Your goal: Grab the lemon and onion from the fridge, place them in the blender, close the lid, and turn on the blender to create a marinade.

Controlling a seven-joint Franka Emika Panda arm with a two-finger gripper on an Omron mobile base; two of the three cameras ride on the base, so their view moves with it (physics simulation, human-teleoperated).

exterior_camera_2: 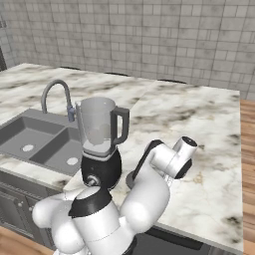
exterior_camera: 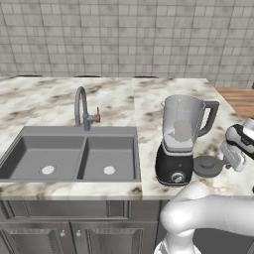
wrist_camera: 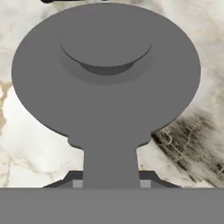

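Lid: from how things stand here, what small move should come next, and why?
Probably lift the lid straight up off the counter. In the hand view the hand is shut on the lid's tab, and the lid lies flat on the marble beside the blender, whose jar is open at the top.

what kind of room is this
A kitchen, rendered rather than real: a marble-look counter with a double grey sink and curved tap, a tiled back wall, and a blender standing beside the sink.

blender (exterior_camera: 179, 141) upright on counter (exterior_camera: 149, 99) | lid (exterior_camera: 208, 166) just right | sink (exterior_camera: 72, 156) left
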